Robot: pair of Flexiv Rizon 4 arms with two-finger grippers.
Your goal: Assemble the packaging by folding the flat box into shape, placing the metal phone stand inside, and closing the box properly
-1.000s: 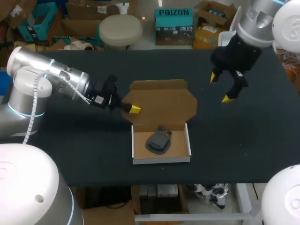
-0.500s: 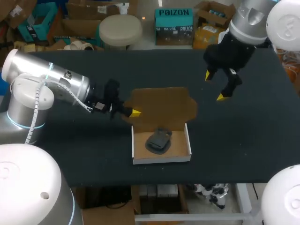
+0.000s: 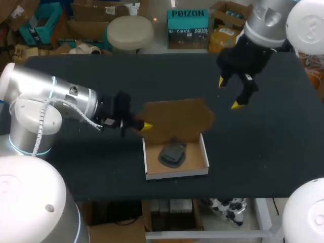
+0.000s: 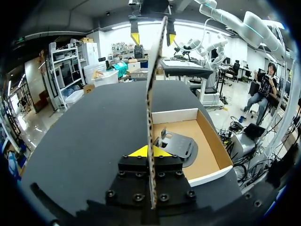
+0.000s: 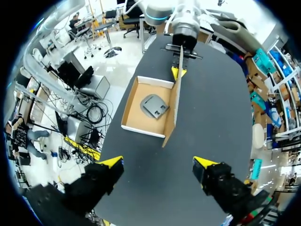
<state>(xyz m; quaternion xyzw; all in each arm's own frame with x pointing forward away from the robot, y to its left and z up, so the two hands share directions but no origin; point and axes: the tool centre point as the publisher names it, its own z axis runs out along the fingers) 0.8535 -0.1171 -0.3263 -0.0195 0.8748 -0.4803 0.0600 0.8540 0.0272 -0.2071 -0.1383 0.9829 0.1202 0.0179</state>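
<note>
Left end effector [image 3: 144, 125], clamped on the lid [image 3: 177, 119], had raised it from flat to near upright above the box [image 3: 177, 174] by the desk's [image 3: 76, 76] front edge. The metal phone stand [image 3: 171, 153] lay inside, so closing was judged underway. Right end effector [image 3: 229, 93] hung above with fingers apart.

The box [image 3: 177, 173] is cardboard, smooth and white on its outer walls and raw matt brown inside. Its lid [image 3: 177, 117] is the same brown board, with a rough cut edge. The phone stand [image 3: 171, 152] looks like dark grey metal with a dull satin finish. The table [image 3: 152, 76] is matt black. The left arm [image 3: 66, 93] has a silvery, softly shiny shell.
</note>
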